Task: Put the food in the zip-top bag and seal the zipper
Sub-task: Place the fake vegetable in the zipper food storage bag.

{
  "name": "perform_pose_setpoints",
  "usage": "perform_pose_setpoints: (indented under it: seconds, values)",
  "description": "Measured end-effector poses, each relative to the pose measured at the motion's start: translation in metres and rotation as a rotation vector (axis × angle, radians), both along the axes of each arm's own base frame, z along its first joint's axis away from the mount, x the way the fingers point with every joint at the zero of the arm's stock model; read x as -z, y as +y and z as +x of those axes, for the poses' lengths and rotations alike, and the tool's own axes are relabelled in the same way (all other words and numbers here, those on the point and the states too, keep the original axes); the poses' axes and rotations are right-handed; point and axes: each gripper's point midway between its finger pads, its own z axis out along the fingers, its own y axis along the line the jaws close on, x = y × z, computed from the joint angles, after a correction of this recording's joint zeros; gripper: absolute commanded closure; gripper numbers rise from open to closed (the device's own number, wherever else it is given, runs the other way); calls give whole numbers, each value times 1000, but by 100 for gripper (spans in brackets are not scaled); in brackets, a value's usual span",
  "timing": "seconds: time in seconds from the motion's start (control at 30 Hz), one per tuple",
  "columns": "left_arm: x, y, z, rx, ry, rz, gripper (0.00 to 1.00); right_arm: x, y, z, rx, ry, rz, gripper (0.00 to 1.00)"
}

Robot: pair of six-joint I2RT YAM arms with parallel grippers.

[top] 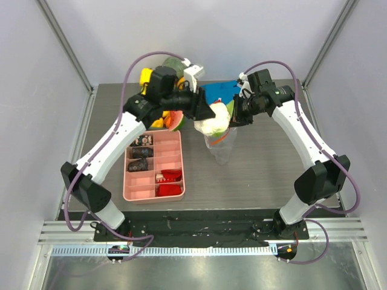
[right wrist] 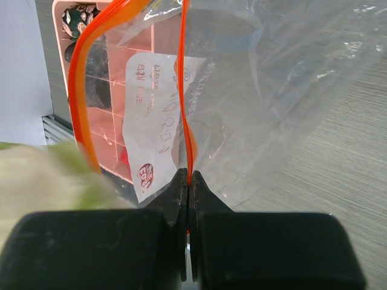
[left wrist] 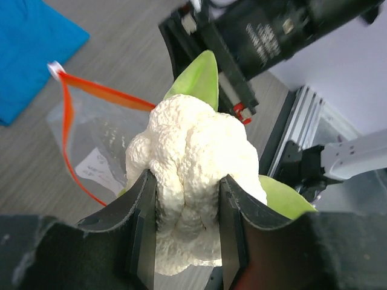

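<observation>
Cauliflower (left wrist: 193, 145), knobbly white with smooth green leaves, clamped in the left gripper (left wrist: 187, 181), flat black fingers (left wrist: 142, 229) on either side, just over the clear crinkly bag (right wrist: 290, 90), right gripper (right wrist: 188, 178) pinched tight on its thin orange-red zipper (right wrist: 184, 90), grey grained worktop (right wrist: 344, 181) below

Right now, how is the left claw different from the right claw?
The left claw stands partly spread around a fat white cauliflower; the right claw is pinched flat shut on the thin orange zipper. The left claw holds its cauliflower over the clear bag; the right claw holds that bag's mouth open. Both are black and both are holding something.
</observation>
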Motion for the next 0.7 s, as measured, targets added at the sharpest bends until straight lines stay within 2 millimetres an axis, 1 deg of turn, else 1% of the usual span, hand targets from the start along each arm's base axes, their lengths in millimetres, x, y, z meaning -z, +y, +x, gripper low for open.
perform_pose_setpoints:
  seconds: [0.03, 0.07, 0.13, 0.2, 0.27, 0.37, 0.4, 0.47, 0.5, 0.53, 0.6, 0.7]
  values:
    - [8, -4, -2, 7, 5, 18, 90, 0, 0, 0, -1, 0, 1, 99]
    - [20, -7, -3, 12, 12, 48, 90, 0, 1, 0, -2, -2, 2, 99]
    - [45, -8, 0, 4, 27, 111, 91, 3, -2, 0, 2, 2, -14, 99]
    - [67, -2, 7, -21, 23, 179, 92, 6, -5, 0, 10, 11, -19, 99]
    - [90, 8, 10, -41, 33, 261, 92, 4, -4, 0, 6, 7, -11, 99]
    - [117, 19, 13, -59, 43, 364, 93, 1, 0, -1, -11, 3, 8, 99]
    - [123, 21, 13, -59, 41, 394, 93, 0, 2, -2, -18, 2, 17, 99]
    - [130, 23, 12, -59, 28, 438, 94, -2, 6, -3, -34, -1, 35, 99]
    - [132, 22, 11, -58, 26, 450, 97, -3, 9, -4, -42, -3, 44, 99]
    - [132, 21, 10, -59, 25, 457, 97, -4, 11, -5, -50, -3, 51, 99]
    - [130, 20, 12, -77, 24, 471, 95, -4, 17, -8, -70, -2, 63, 99]
    - [118, 15, 21, -139, 24, 461, 96, 0, 23, -14, -92, 7, 71, 99]
